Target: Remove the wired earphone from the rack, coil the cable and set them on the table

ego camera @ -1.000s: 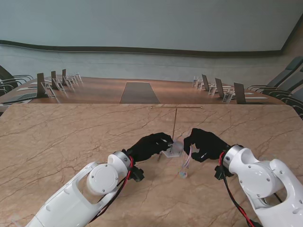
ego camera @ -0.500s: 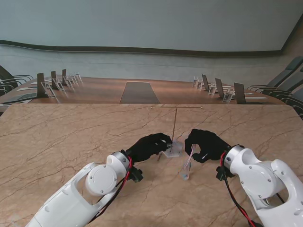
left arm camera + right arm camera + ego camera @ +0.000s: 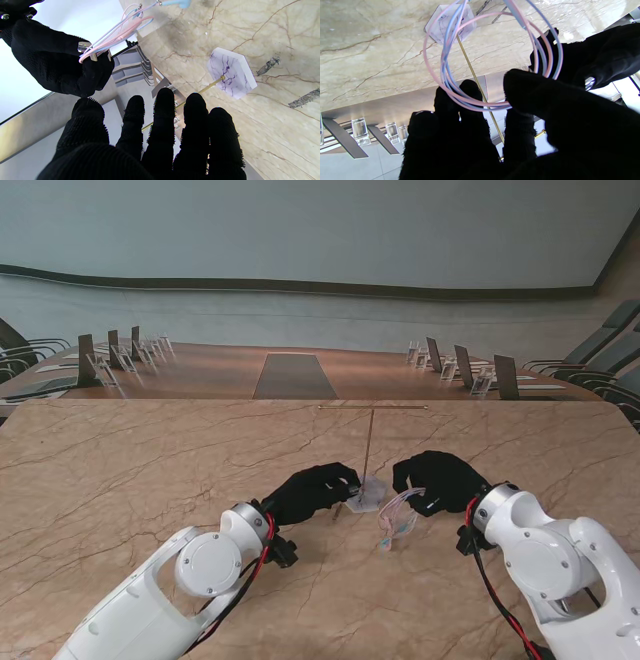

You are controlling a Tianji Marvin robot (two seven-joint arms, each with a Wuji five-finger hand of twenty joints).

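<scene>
From the stand, the right robot hand (image 3: 440, 482) holds the coiled earphone cable (image 3: 395, 520) above the worktop (image 3: 150, 470), right of the rack (image 3: 369, 450). Left wrist: left robot hand (image 3: 160, 140) fingers spread, holding nothing (earbuds cut off). Right wrist: loops pinched; earbuds hidden.

- Table (image 3: 150, 470): beige stone-look marble top, brown veins, polished with a soft sheen.
- Rack base (image 3: 231, 72): white hexagonal slab, purple veining, smooth, faintly translucent edges.
- Rack rod (image 3: 369, 440): thin brass-coloured metal, shiny.
- Earphone cable (image 3: 495, 62): pink and pale-blue smooth plastic sheathing, slightly glossy.
- Left hand (image 3: 315, 490), right hand (image 3: 440, 482): black knitted cloth gloves, matt, fuzzy fibres at the fingertips.
- Arm shells (image 3: 545, 565): glossy white plastic.
</scene>
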